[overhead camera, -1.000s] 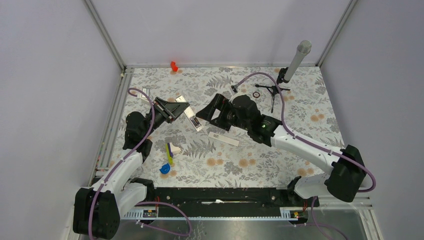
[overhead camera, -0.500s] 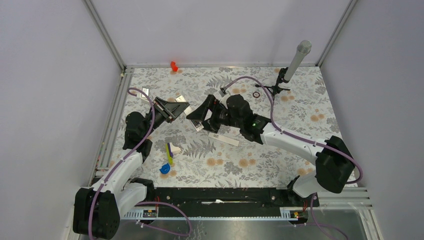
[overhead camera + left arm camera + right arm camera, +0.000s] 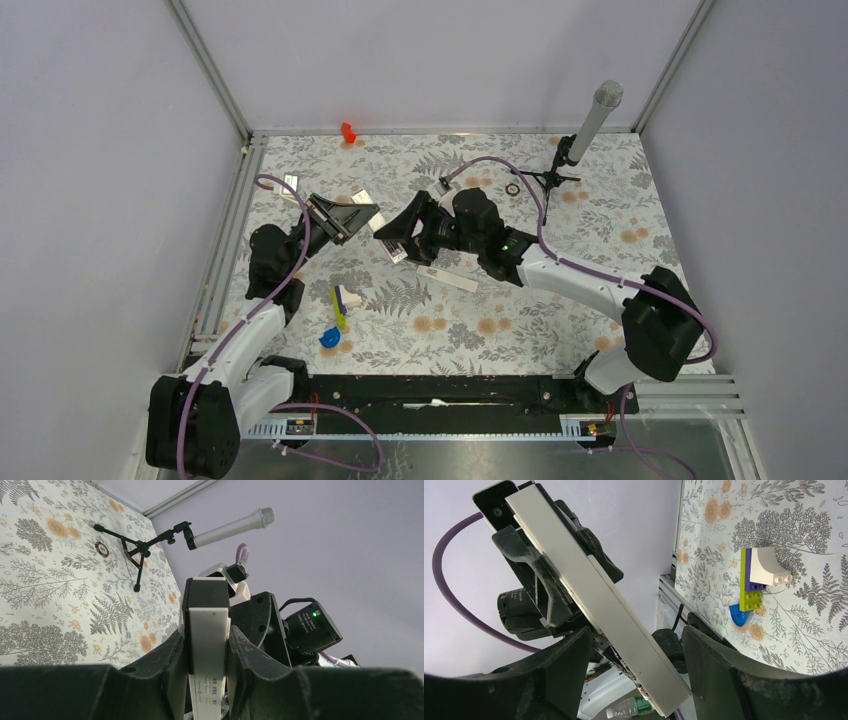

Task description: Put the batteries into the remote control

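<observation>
The remote control (image 3: 209, 630) is a slim white bar with a dark end, and my left gripper (image 3: 209, 637) is shut on its middle, holding it above the table. From overhead the left gripper (image 3: 350, 214) points right and the remote's lower end (image 3: 397, 251) sticks out past it. My right gripper (image 3: 636, 632) is open, a jaw on each side of the remote's (image 3: 589, 590) lower end, with a gap on the left side. Overhead, the right gripper (image 3: 386, 231) sits close to the left one. No batteries show in any view.
A loose white strip (image 3: 448, 278) lies just right of the grippers. A yellow-white-blue toy cluster (image 3: 340, 305) sits in front of the left arm. At the back right stand a microphone on a tripod (image 3: 598, 115) and a black ring (image 3: 513, 188). A red piece (image 3: 347, 131) lies by the back wall.
My right arm has swung left and brought its jaws around the remote's lower end, and they have narrowed. The left gripper and the remote have not moved.
</observation>
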Motion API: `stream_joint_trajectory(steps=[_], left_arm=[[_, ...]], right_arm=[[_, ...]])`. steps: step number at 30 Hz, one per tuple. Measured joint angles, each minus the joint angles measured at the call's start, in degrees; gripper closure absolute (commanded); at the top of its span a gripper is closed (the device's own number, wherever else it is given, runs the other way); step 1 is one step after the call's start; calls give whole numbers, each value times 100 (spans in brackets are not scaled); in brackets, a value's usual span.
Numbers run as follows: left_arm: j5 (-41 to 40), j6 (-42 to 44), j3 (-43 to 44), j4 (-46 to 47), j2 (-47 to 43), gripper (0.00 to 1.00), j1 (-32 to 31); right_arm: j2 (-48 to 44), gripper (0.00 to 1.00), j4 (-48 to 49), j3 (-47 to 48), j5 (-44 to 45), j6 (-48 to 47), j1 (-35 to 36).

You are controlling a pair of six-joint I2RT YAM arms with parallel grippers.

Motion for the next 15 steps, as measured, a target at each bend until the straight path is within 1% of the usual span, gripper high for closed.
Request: stream_joint_trajectory(steps=[6,15], left_arm=[[48,-11,0,74,0,100,0],[-9,-289,0,90,-17,100,26]], right_arm=[[61,36,149,-39,-149,109,-9],[61,50,498,-168,-326,177,-28]])
